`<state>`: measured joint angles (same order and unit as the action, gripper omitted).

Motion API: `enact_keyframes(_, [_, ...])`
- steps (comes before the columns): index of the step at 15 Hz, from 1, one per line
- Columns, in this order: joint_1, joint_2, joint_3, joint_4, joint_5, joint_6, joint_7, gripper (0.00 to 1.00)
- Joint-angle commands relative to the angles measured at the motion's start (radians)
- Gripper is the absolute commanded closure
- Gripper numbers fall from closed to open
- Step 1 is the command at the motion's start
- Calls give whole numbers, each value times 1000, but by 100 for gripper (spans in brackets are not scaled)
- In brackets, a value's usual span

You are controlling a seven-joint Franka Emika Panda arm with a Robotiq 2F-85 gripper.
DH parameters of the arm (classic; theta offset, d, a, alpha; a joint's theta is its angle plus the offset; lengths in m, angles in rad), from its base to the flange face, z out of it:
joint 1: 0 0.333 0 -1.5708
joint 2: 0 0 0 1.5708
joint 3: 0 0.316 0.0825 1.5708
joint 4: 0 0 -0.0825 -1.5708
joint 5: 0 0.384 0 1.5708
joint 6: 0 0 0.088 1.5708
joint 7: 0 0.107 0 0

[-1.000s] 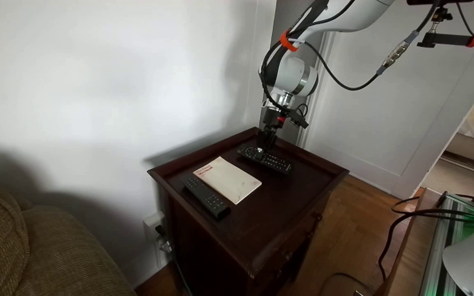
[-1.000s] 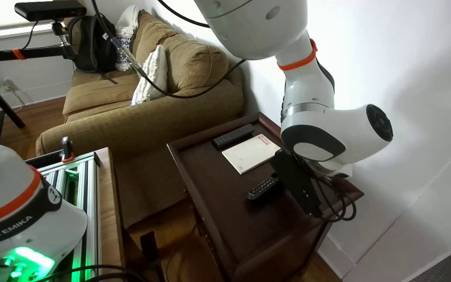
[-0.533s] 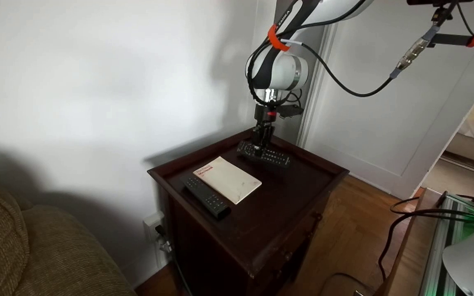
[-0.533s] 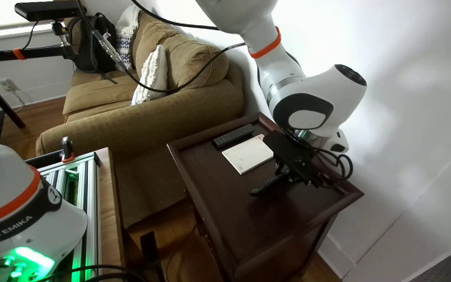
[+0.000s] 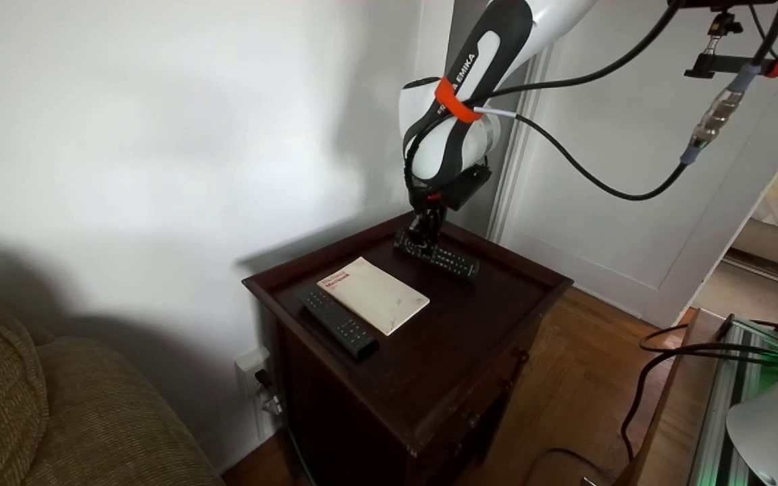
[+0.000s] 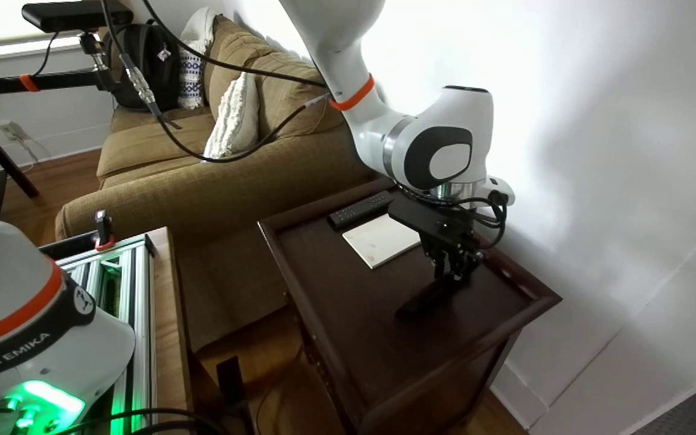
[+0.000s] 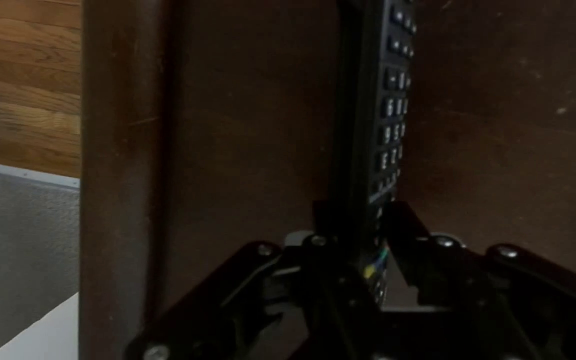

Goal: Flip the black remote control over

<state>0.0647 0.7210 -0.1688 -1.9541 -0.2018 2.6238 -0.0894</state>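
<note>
The black remote control (image 5: 455, 262) is rolled up toward its long edge. Its button face turns to the camera in that exterior view, and its dark back or side (image 6: 420, 301) shows in an exterior view. In the wrist view its thin side and lettered buttons (image 7: 390, 120) run up from between the fingers. My gripper (image 5: 423, 246) is closed around the remote near one end, one finger on each side. The gripper also shows in an exterior view (image 6: 449, 275) and in the wrist view (image 7: 360, 220). I cannot tell whether the remote's lower edge touches the table top.
A look-alike black remote (image 5: 338, 322) lies flat beside the white booklet (image 5: 372, 295) on the dark wooden nightstand (image 6: 324, 290). The nightstand has a raised rim (image 6: 306, 326). A wall stands behind it, and a brown sofa (image 6: 233, 187) stands alongside.
The wrist has turned and the gripper has rolled the remote from lying nearly flat, buttons up, to standing toward its edge. The remote has shifted slightly.
</note>
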Motion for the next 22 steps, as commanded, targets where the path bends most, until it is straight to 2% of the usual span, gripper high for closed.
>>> enact_keyframes(1, [164,-1,-155,-64,-175,82,229,90])
enact_keyframes(3, [227,2,-208,-75,-239,79,321,90])
enact_keyframes(5, [257,-2,-221,-83,-271,62,375,90])
enact_keyframes(8, [242,3,-186,-83,-260,59,380,90])
enact_keyframes(15, [242,-4,-169,-83,-257,73,384,90])
enact_keyframes(21, [213,-6,-116,-74,-229,63,350,90])
enact_keyframes(22, [197,-4,-98,-71,-218,61,334,40])
